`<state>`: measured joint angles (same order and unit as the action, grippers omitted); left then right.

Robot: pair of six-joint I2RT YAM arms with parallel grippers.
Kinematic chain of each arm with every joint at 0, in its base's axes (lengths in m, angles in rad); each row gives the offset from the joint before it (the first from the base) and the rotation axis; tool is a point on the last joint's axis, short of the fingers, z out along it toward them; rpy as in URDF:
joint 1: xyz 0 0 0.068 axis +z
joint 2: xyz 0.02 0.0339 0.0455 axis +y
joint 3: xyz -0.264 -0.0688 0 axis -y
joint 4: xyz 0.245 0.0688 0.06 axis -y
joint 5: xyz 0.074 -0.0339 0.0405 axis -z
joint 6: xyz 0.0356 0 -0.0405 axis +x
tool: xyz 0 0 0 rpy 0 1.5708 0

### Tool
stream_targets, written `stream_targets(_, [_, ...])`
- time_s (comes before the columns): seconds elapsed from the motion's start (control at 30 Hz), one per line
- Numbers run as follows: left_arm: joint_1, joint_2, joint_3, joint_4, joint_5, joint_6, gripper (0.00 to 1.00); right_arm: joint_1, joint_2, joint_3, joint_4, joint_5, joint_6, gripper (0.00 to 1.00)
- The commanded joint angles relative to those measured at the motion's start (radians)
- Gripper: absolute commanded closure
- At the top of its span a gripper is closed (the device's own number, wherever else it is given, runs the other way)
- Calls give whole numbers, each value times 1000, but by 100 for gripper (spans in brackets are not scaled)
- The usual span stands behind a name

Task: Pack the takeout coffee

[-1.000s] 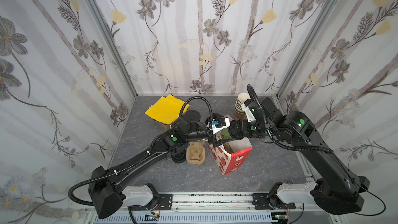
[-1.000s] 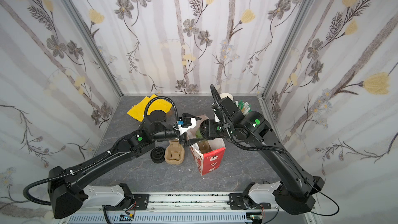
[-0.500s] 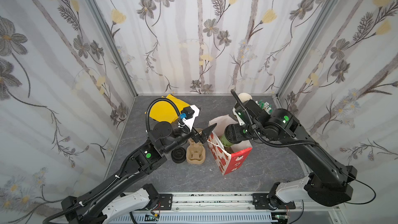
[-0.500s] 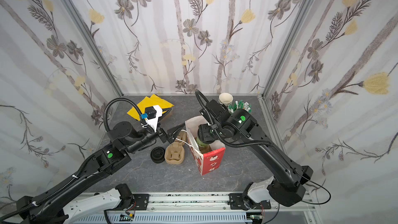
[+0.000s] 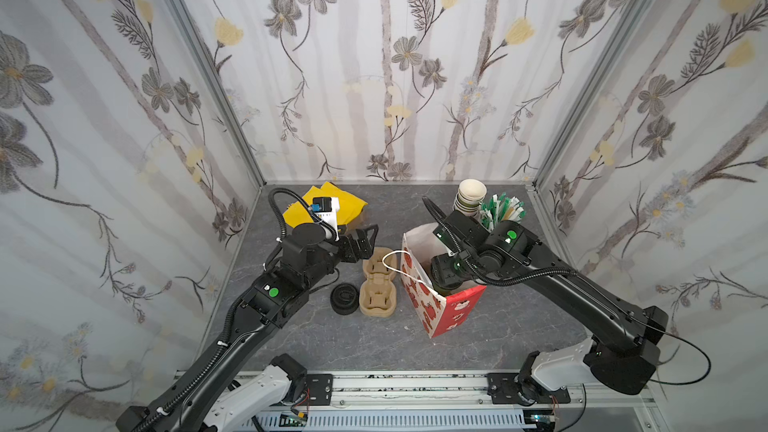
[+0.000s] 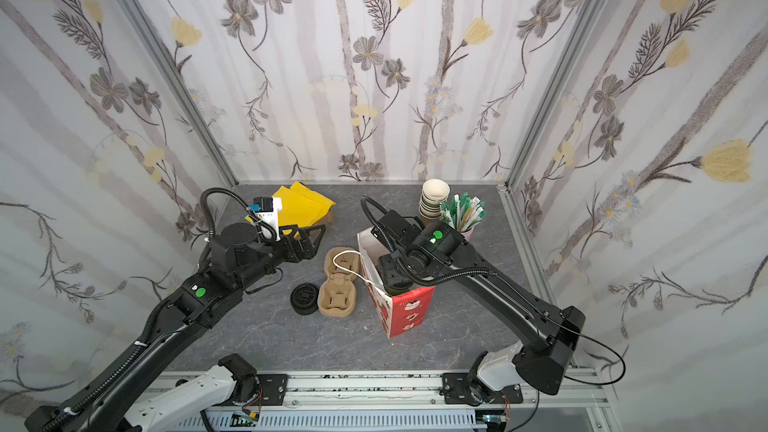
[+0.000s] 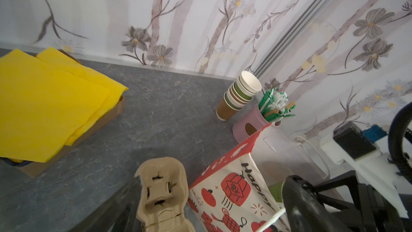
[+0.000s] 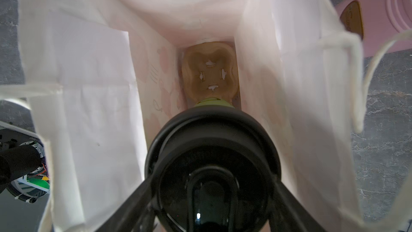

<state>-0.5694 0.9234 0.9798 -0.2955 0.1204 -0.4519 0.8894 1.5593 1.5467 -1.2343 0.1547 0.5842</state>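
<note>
Gripped the dark green paper cup with black plastic lid [image 8: 211,143] in right gripper [image 8: 213,175], inside red-printed paper bag [image 6: 405,311], over brown pulp carrier [image 8: 209,74]. Saw left gripper [image 5: 365,238] wide, empty. Needed next: upright seating, release.

takeout coffee [image 8: 211,143] | green cup, black sip lid | upright | inside paper bag [image 8: 89,85], above carrier tray [image 8: 209,74]

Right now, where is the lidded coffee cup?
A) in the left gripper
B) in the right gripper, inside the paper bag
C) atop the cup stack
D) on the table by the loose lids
B: the right wrist view shows the black-lidded takeout coffee clamped in the right gripper, down inside the white-walled paper bag.
</note>
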Motion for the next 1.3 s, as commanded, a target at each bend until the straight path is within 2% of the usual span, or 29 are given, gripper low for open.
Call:
stream_targets(0.0, [30, 18, -7, -17, 189, -2, 0, -8, -6, -28, 71, -4, 16, 30])
stream_targets(0.1, [50, 32, -20, -21, 281, 18, 1, -18, -4, -46, 83, -22, 11, 30])
stream_targets(0.3, [64, 47, -47, -22, 385, 49, 5, -32, 8, -58, 86, -33, -2, 30])
stream_targets(0.77, [65, 109, -67, -18, 450, 74, 20, -56, 30, -95, 111, -57, -36, 30])
stream_targets(0.97, [65, 124, -68, -12, 471, 81, 31, -52, 70, -92, 105, -73, -37, 31])
stream_targets(1.27, [64, 125, -73, -5, 497, 92, 41, -33, 91, -45, 44, -55, 23, 31])
